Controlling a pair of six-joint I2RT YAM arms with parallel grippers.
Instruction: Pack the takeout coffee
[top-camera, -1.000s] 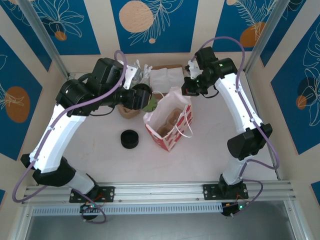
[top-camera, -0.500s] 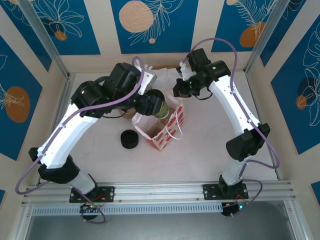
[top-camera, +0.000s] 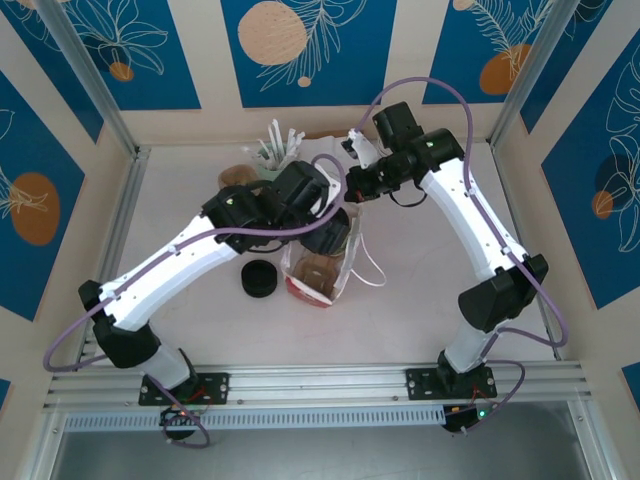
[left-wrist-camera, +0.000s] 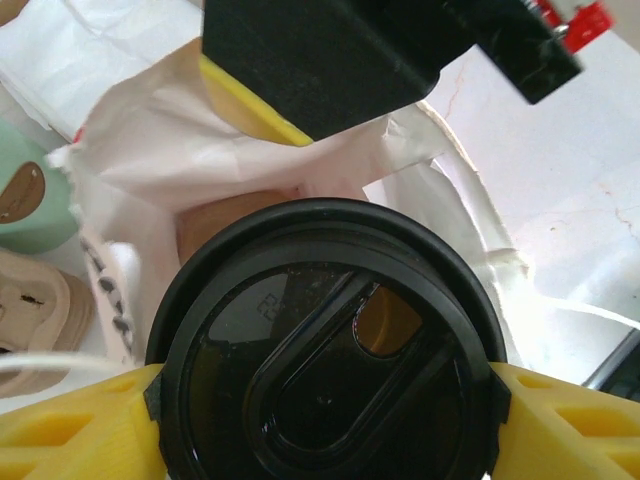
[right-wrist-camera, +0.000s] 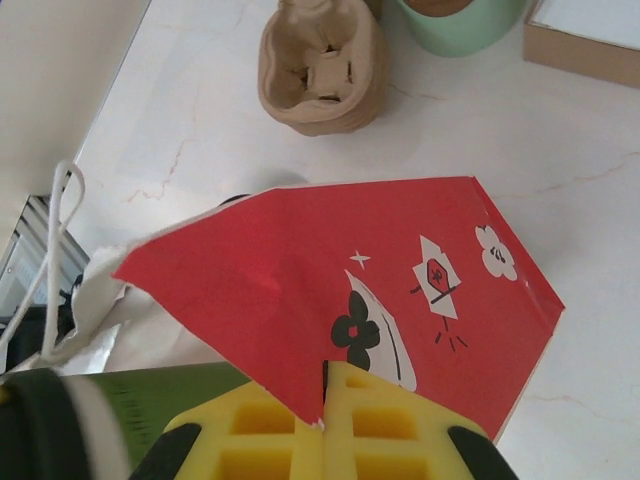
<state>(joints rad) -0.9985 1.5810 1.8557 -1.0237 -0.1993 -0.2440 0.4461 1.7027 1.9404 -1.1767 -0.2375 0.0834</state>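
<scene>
L end effector (left-wrist-camera: 325, 425) clamped on takeout coffee (right-wrist-camera: 150, 395) at lid (left-wrist-camera: 320, 340) rim, over red bag (right-wrist-camera: 400, 260) mouth, mid-counter (top-camera: 430, 300). R end effector (right-wrist-camera: 325, 400) pinched together on bag's edge. Cup prob light, paper wall soft, spill risk: best held at the stiff rim, upright.

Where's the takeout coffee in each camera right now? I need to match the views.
Top external: takeout coffee at picture centre, over the open mouth of the red bag.
Left wrist: takeout coffee, black lid up, in the lower middle; red bag open behind it.
Right wrist: takeout coffee in the bottom-left corner, green side showing, beside the red bag.
Shared landmark: the red bag.
</scene>
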